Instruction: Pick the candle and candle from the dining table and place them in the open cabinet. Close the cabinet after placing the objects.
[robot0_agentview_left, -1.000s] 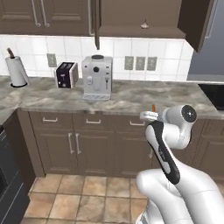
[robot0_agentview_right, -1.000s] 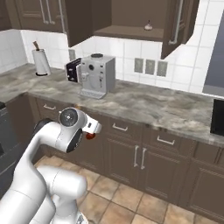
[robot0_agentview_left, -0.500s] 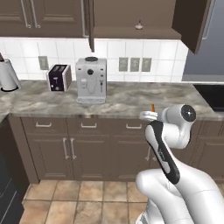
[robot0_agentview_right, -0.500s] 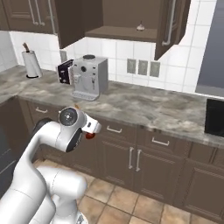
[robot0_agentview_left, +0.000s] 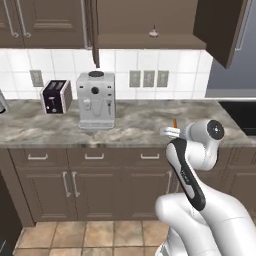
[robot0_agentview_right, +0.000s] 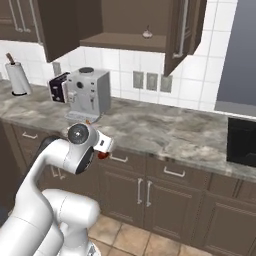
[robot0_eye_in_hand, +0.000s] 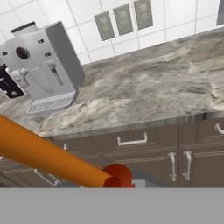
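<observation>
- Kitchen run: marbled counter (robot0_agentview_left: 135, 131) under an open cabinet (robot0_agentview_right: 120, 42), doors swung wide.
- Orange candle (robot0_eye_in_hand: 48, 157) is in the gripper (robot0_agentview_right: 102, 147), which is clenched on its red holder (robot0_eye_in_hand: 118, 174); the taper lies across the hand view from the left edge to the holder near the bottom middle.
- In the left base view the candle tip (robot0_agentview_left: 175, 123) shows just above the wrist, level with the counter's front edge and off the surface.
- Cream candle (robot0_agentview_left: 153, 33) stands on the cabinet shelf (robot0_agentview_right: 125, 41), toward its back, near the middle.
- Judgement: one candle appears placed; the second is in transit, held low in front of the counter, well below the shelf.
- Remaining, as judged: raise the taper to the shelf, set it beside the cream one, let go, then shut both doors.
- Coffee machine (robot0_agentview_left: 96, 100) sits toward the counter's back edge, below the left door (robot0_agentview_left: 93, 30); toaster (robot0_agentview_left: 56, 96) stands to its left.
- Risk: the right door (robot0_agentview_left: 220, 27) hangs out over the arm's upward path.
</observation>
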